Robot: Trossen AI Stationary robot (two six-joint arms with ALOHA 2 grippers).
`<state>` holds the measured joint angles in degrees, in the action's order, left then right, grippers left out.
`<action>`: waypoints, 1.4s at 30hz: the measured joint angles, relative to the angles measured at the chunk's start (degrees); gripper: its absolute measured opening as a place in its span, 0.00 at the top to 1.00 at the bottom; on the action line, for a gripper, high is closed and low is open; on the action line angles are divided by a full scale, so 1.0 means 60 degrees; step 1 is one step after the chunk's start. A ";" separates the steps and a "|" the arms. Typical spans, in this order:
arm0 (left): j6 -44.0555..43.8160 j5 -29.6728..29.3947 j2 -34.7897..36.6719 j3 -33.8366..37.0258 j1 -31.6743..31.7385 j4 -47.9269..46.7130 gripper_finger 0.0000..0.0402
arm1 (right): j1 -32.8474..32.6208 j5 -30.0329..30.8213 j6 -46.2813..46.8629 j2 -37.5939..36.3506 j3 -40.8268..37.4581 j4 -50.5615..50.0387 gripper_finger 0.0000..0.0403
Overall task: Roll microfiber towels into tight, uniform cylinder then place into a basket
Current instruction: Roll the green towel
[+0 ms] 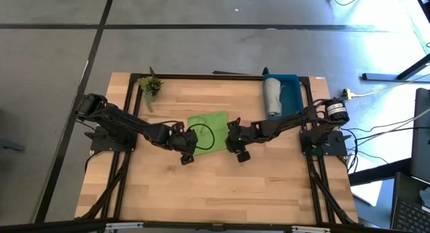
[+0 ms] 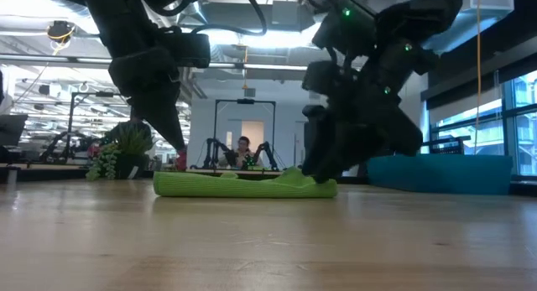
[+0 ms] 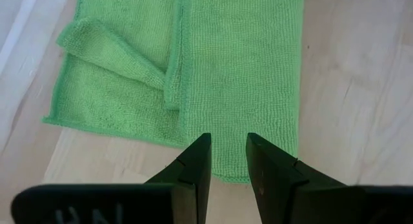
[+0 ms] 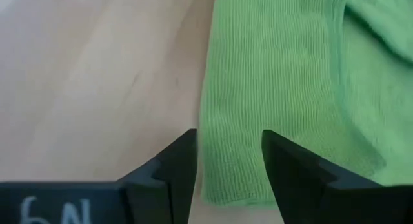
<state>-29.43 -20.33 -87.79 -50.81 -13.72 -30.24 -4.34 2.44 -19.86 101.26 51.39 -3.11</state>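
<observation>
One blue basket (image 1: 290, 85) stands at the upper right of the wooden worktop (image 1: 215, 186) in the high view. It holds one grey towel (image 1: 273, 97), rolled into a cylinder and lying along the basket's left wall; the remaining floor of the basket shows only blue.

One green towel (image 1: 209, 130) lies folded flat at the centre of the worktop, with a loose flap turned over on one part, visible in the left wrist view (image 3: 116, 53).

Two arms reach inward from the worktop's sides. The left hand (image 1: 189, 147) is at the towel's lower left edge; its fingers (image 3: 197, 162) stand narrowly apart above the towel's edge, and they do not grip it. The right hand (image 1: 236, 144) is at the towel's lower right edge; its fingers (image 4: 177, 162) stand moderately apart astride the towel's border, likewise not gripping it.

One small plant sprig (image 1: 150, 86) lies at the upper left of the worktop, well apart from the towel.
</observation>
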 joint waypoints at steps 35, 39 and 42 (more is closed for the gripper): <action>-0.0011 -0.0009 0.0000 0.0000 0.0004 0.0205 0.78 | 0.0237 -0.0003 0.2630 0.0475 -0.0342 0.0418 0.98; -0.0007 -0.0009 0.0000 0.0000 0.0001 0.0222 0.78 | 0.0286 -0.0647 0.3183 0.0499 0.0150 -0.0396 0.98; 0.0000 -0.0009 0.0000 0.0000 -0.0068 0.0226 0.78 | 0.0439 -0.1311 0.3676 0.0501 0.0414 -0.0689 0.99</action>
<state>-29.43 -20.38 -87.79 -50.81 -14.13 -28.88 -1.70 -5.43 2.20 104.27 53.87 -7.24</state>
